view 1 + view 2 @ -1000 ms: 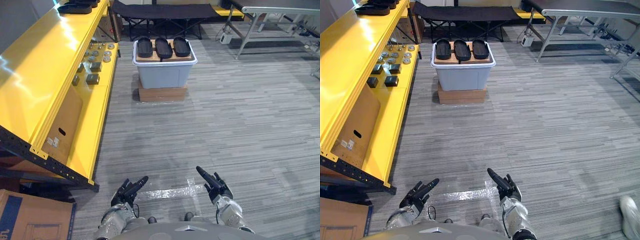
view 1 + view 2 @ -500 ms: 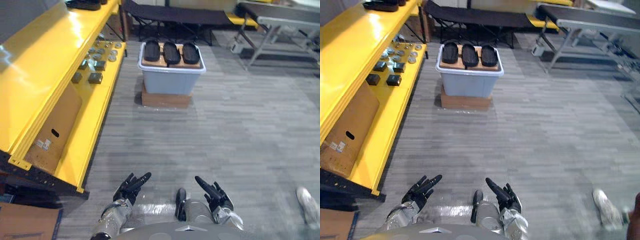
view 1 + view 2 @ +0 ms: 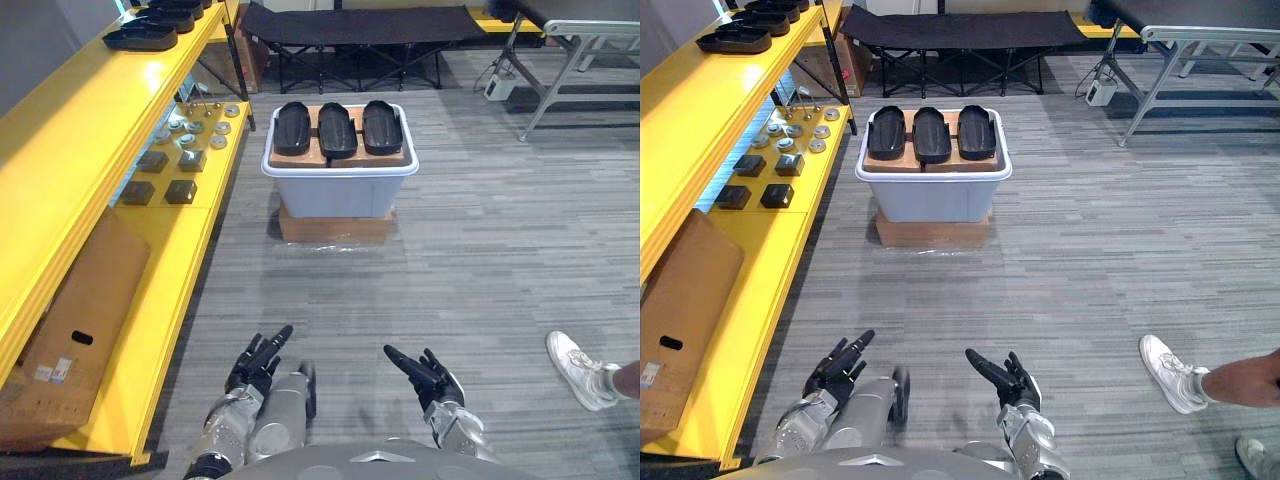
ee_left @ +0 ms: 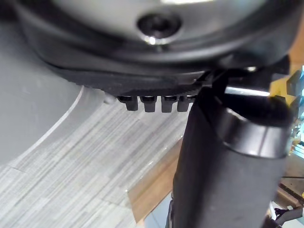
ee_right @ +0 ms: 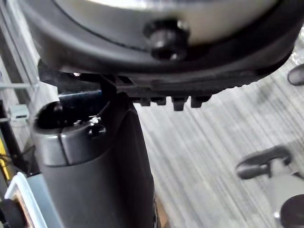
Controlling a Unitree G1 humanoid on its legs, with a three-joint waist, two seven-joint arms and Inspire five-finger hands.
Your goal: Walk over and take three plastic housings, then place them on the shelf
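Three black plastic housings [image 3: 337, 129] side by side atop grey bin [image 3: 338, 192], 12 o'clock. Yellow shelf [image 3: 70, 140], 9 o'clock. Left hand [image 3: 257, 360], right hand [image 3: 428, 374] low: fingers [image 3: 276, 339] straight, empty.

Grey plank floor [image 3: 480, 260]. Yellow shelf [image 3: 60, 150] left of the left hand [image 3: 255, 362]; black cot [image 3: 350, 22] well ahead; metal table [image 3: 590, 27] far ahead-right of the right hand [image 3: 428, 375].

A person's leg [image 3: 1243, 379] is cut by the right edge, a brown cardboard box [image 3: 335, 228] sits mostly hidden under the pale grey plastic tub [image 3: 340, 190], and small silver round parts [image 3: 221, 127] on the yellow metal shelf [image 3: 185, 260] are too small to identify.
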